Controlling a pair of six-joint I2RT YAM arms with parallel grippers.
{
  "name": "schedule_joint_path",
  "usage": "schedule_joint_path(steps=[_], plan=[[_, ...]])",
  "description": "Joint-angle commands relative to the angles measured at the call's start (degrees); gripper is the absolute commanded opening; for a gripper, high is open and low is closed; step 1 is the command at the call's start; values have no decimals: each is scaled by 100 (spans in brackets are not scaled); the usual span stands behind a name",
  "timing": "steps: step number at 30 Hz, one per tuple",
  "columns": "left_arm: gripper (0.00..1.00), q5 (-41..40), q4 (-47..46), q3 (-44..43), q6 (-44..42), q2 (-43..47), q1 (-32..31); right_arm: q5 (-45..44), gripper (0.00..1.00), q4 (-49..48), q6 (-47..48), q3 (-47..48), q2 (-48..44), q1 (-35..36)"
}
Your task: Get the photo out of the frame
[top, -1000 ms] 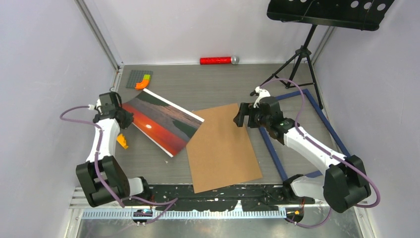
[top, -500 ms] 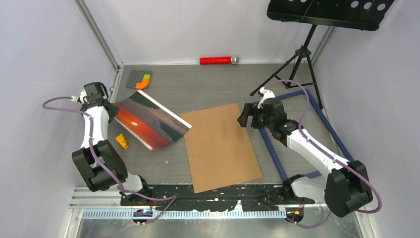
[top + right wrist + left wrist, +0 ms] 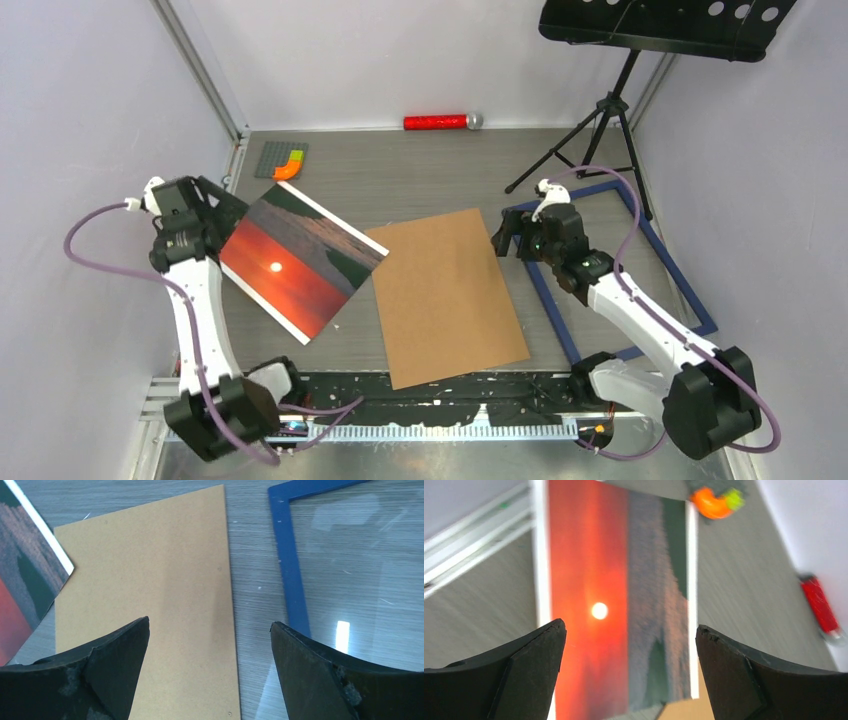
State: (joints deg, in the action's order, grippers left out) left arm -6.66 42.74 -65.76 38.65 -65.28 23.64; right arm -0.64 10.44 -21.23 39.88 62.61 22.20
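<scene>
Counting up: one photo (image 3: 300, 262), one frame (image 3: 290, 560), one brown board (image 3: 450, 295), two grippers. Photo out of frame, at 9 o'clock of board, one corner overlapping board's edge. Red-orange sunset, small bright sun, dark green-grey bands, thin white edges. Frame at 3 o'clock of board: dark blue, thin rails, glass inside. Left gripper (image 3: 629, 625) by photo's 10 o'clock edge, fingers spread wide, holding nothing. Right gripper (image 3: 209, 622) over board-frame gap, equally wide, empty.
</scene>
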Motion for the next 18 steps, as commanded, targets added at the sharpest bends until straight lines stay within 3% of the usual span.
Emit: schedule_joint_path(steps=[1,4,6,11,18], plan=[[99,1268,-483,372,-321,772,-810,-876,96,-94,-42,-66,-491,-70],[99,1187,-1006,851,-497,1033,-2141,-1166,96,-85,174,-34,-694,-74],[99,1525,-1286,1222,-525,1164,-2678,-1464,96,-77,307,-46,-985,-77],[99,1631,-1571,1958,-360,1786,-2867,-2392,96,-283,711,-353,-1657,-77],[99,973,-1483,2277,-441,2654,-2865,-3043,96,-549,813,-591,-1991,-78]])
